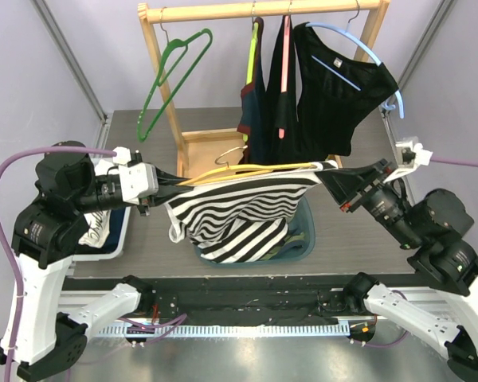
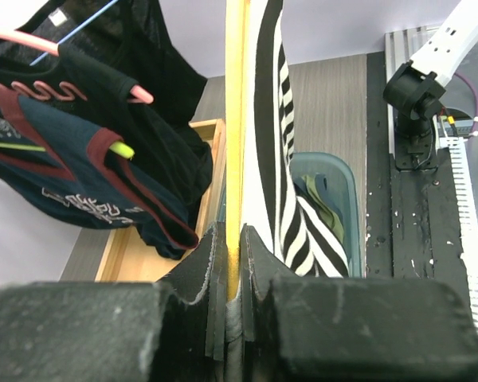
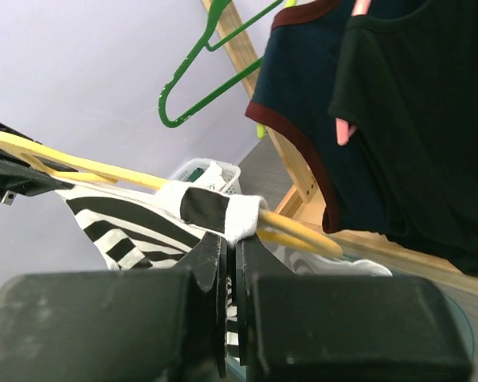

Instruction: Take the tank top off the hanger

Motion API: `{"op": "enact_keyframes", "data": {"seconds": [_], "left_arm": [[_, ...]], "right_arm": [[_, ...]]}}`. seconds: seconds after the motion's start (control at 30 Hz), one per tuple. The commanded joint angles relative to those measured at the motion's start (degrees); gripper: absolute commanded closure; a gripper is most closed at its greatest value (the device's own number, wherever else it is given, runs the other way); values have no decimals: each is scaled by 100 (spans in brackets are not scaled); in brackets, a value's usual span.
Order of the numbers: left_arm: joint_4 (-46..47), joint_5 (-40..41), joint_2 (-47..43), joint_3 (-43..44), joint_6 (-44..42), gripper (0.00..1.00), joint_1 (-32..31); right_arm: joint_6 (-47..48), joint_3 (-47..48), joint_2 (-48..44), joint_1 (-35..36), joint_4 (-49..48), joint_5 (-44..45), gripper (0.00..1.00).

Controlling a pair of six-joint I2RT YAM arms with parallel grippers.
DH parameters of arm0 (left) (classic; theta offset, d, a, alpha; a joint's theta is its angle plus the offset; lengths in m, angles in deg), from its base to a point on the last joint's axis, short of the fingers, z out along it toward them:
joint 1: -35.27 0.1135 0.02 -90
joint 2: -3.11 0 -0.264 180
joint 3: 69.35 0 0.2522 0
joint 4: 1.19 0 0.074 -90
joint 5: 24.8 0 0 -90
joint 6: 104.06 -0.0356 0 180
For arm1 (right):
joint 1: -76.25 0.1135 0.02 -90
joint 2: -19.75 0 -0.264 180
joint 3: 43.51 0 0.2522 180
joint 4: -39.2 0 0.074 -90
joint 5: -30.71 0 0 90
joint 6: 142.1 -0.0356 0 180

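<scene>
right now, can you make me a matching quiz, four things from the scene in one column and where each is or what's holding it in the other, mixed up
Things:
1. green hanger
2. yellow hanger
3. striped tank top
4. blue hanger

States:
a. strap pinched in the shut right gripper
b. carries a black top on the wooden rail
c. clamped in the shut left gripper
d. hangs bare on the wooden rail

Pairs: 1-d, 2-c, 3-a, 4-b
</scene>
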Motion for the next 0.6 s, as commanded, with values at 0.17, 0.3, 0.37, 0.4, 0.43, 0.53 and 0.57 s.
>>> {"op": "enact_keyframes", "data": {"seconds": [0.17, 0.3, 0.37, 0.4, 0.43, 0.53, 0.57], "left_arm": [[48, -5, -172, 133, -180, 100, 76], [-111, 21, -225, 89, -356, 100, 76], [-181, 47, -251, 28, -426, 100, 68], [-190, 56, -269, -7, -470, 100, 76], [-199, 82, -287, -34, -488, 100, 68], [-225, 144, -304, -78, -558, 100, 68], [-242, 144, -313, -61, -576, 100, 67]], "right_arm": [[-560, -138, -558, -54, 523, 3327, 99], [-675, -174, -910, 7, 523, 4162, 99], [-658, -112, -981, 86, 506, 4427, 99], [-579, -68, -990, 208, 479, 4471, 99], [-535, 36, -999, 287, 479, 4471, 99], [-386, 160, -1016, 586, 435, 4620, 99], [-342, 178, -1034, 665, 435, 4812, 99]]}}
